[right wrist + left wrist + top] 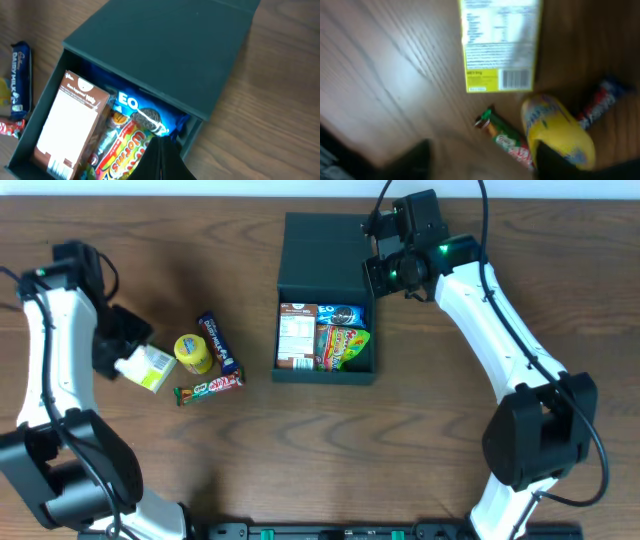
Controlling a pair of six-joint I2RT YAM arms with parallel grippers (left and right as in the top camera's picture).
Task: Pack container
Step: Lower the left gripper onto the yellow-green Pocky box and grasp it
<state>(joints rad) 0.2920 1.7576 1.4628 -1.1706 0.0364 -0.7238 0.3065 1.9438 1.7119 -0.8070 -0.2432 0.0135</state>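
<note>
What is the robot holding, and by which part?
Nothing, it seems. The left gripper has open jaws, the yellow box lying free ahead; the right gripper has its jaws shut, empty, over the container.

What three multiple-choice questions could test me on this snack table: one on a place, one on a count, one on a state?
1. Where is the blue chocolate bar?
A) inside the container
B) on the table, left of the container
C) clamped in a robot claw

2. How many snacks lie loose on the table?
A) two
B) six
C) four

3. The container's lid is:
A) open
B) shut flat
C) torn off and lying apart

Answers:
1 B: it lies on the wood next to the yellow tub.
2 C: the small yellow-white box, the yellow tub, the blue chocolate bar and the green-red bar.
3 A: the lid is folded back and the contents show from above.
</note>
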